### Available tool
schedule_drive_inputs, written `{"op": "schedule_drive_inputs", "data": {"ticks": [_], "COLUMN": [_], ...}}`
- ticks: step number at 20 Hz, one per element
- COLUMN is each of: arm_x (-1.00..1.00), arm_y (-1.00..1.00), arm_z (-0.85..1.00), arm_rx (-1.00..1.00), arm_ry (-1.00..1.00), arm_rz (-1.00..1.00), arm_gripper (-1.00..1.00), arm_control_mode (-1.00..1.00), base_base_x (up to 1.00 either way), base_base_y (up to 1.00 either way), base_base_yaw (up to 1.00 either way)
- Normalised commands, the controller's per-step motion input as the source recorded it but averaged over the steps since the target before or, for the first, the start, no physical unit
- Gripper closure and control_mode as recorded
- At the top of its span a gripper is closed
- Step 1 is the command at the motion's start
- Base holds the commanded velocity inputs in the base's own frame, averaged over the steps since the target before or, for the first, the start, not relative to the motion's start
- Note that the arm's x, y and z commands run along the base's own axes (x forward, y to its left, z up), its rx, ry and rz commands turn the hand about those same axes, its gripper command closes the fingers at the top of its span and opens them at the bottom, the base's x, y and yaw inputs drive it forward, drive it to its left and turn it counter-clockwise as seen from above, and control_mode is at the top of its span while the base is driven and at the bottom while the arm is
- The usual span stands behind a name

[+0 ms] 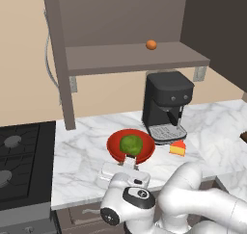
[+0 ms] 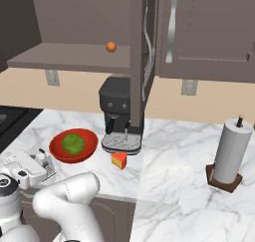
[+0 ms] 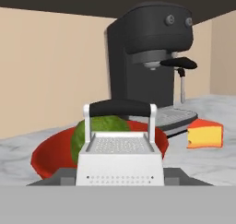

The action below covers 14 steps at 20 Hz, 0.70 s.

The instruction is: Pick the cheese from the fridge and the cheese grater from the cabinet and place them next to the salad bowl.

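Red, yellow and silver showing against white marble

The table (image 1: 82,151) is showing white marble with grey veining. The salad bowl (image 1: 116,146) is glowing red around a green leafy ball (image 1: 130,144). The cheese (image 3: 204,134) is showing yellow-orange with a red rind. The cheese grater (image 3: 120,161) is gleaming silver, perforated, under a dark handle. The coffee machine (image 1: 164,105) is looking black; the cabinet (image 1: 130,55) is showing grey-brown around a small orange ball (image 1: 151,45).

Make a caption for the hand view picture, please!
Gripper holding cheese grater near salad bowl, cheese beside coffee machine.
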Motion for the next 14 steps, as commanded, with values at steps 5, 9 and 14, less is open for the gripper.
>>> {"op": "schedule_drive_inputs", "data": {"ticks": [5,9,14], "arm_x": [0.18,0.11,0.11], "arm_y": [0.05,0.34,0.32], "arm_z": [-0.26,-0.21,-0.09], "arm_rx": [0.0,0.0,0.0], "arm_ry": [0.0,-0.01,-0.04], "arm_rz": [0.0,0.0,0.0], "arm_gripper": [1.0,1.0,1.0], "arm_control_mode": [-1.0,-1.0,-1.0], "base_base_x": [0.0,0.0,0.0], "base_base_y": [0.0,0.0,0.0], "base_base_yaw": [0.0,0.0,0.0]}}
